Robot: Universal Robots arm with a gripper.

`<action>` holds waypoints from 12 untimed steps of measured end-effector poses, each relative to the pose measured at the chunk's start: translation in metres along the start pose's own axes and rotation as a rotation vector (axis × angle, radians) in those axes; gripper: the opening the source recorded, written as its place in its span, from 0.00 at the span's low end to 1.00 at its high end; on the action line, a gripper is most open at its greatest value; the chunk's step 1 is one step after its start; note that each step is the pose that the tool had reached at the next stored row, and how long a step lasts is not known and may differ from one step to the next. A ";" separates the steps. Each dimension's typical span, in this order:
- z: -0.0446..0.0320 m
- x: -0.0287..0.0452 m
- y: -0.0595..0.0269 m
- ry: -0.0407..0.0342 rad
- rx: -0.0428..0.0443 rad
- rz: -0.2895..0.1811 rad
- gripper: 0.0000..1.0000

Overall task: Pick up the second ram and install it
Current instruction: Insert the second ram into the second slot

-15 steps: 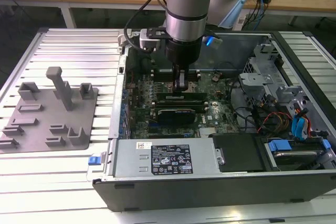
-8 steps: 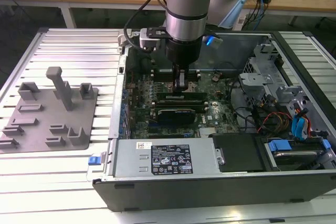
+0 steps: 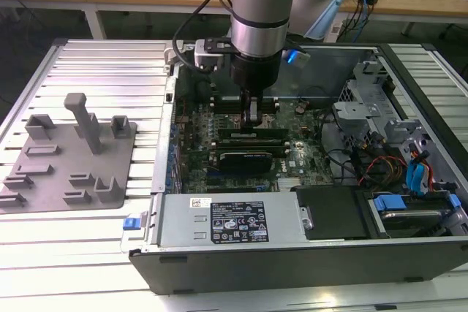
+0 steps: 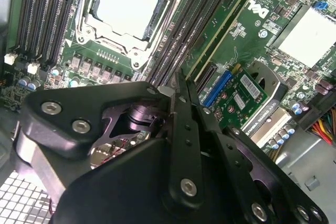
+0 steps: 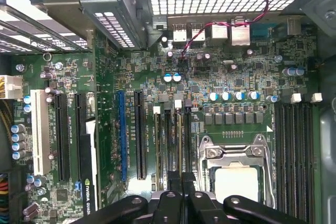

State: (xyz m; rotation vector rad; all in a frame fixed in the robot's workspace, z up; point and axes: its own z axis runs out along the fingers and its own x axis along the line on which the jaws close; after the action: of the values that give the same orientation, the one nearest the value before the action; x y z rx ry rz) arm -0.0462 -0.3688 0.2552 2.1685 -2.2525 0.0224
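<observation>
Here we see the gripper (image 3: 252, 118) down inside the open computer case (image 3: 292, 261), its fingers pinched together on the top edge of the second ram (image 3: 272, 135) — the stick stands in a motherboard slot, just at twelve o'clock of the black card (image 3: 248, 158). The grey fixture plate (image 3: 69, 180) lies at nine o'clock of the case.

One arm (image 3: 259, 12). One open case (image 3: 292, 268), holding one motherboard (image 5: 157, 77), one CPU socket (image 5: 233, 166) with four empty memory slots (image 5: 296, 156) beside it, and one black card (image 3: 248, 160). One grey fixture plate (image 3: 66, 147) on the tabletop (image 3: 110, 63).
</observation>
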 end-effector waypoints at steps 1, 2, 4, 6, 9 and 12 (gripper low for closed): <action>0.0014 -0.0001 0.0000 0.0000 0.0000 0.000 0.09; 0.0021 -0.0001 0.0000 -0.0002 0.0001 0.000 0.09; 0.0038 -0.0001 0.0000 -0.0001 0.0000 0.000 0.09; 0.0055 -0.0001 0.0000 -0.0002 0.0001 0.000 0.09; 0.0059 -0.0001 0.0000 -0.0001 0.0001 0.000 0.09; 0.0064 -0.0002 0.0000 -0.0005 0.0002 0.000 0.09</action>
State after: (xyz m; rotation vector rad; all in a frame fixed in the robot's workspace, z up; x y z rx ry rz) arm -0.0462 -0.3687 0.2487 2.1689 -2.2529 0.0220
